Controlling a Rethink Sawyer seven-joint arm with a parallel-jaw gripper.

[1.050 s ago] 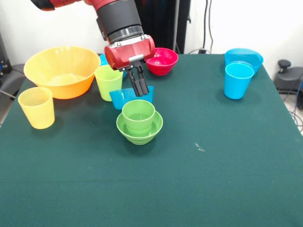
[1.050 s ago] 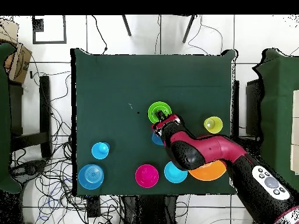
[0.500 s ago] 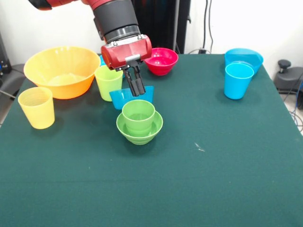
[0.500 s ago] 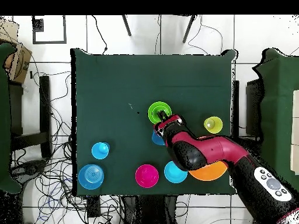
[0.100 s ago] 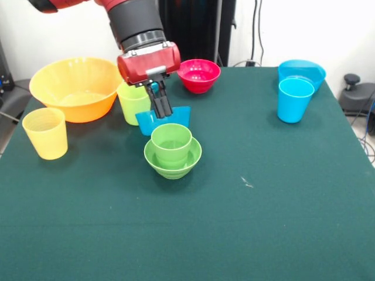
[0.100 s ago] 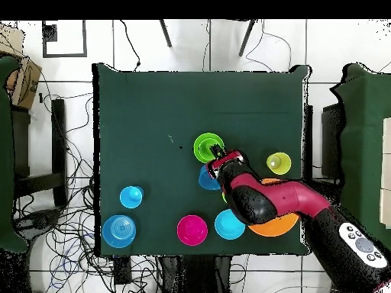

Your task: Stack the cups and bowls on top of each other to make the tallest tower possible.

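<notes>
Two pinched-together fingers of the hand point(image 5: 162, 109) hang over the edge of the green cup and bowl.

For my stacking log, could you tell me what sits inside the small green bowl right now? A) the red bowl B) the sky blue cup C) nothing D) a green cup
D: a green cup stands upright inside the small green bowl, while the sky blue cup stands elsewhere on the table.

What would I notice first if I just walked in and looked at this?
Probably the red arm's tool hanging over the edge of the green cup, which sits in a green bowl mid-table. Next, the big orange bowl at the front view's left, and the blue cup at its right.
</notes>
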